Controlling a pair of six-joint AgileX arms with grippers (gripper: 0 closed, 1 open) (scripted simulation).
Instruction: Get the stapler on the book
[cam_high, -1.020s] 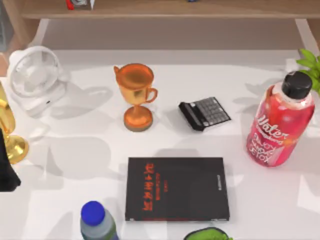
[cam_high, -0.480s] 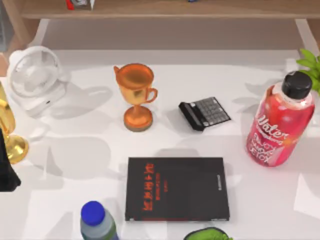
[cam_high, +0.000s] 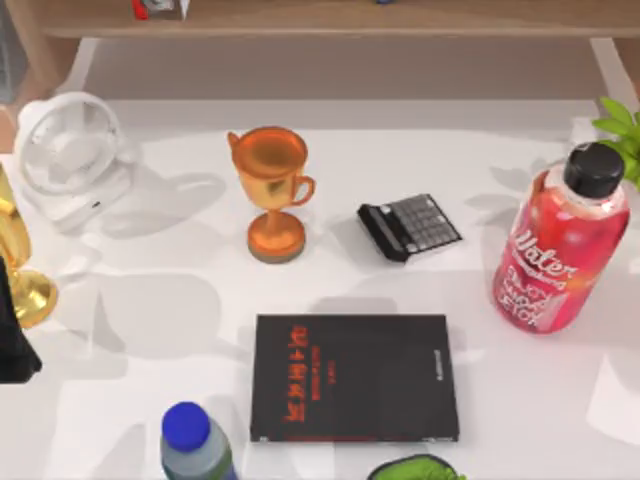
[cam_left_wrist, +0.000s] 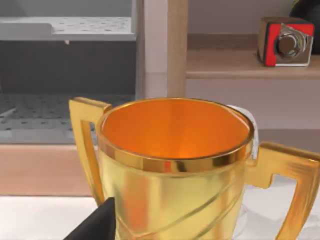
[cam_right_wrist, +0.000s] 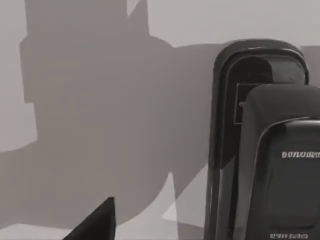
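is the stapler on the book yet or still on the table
Still on the table. In the top view the stapler lies flat on the white tabletop behind the book, apart from it; the book's cover is bare.

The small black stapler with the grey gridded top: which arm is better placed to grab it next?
Probably the right. The small black stapler lies right of centre in the top view, while the left arm sits at its far left edge, with the orange trophy cup standing between them.
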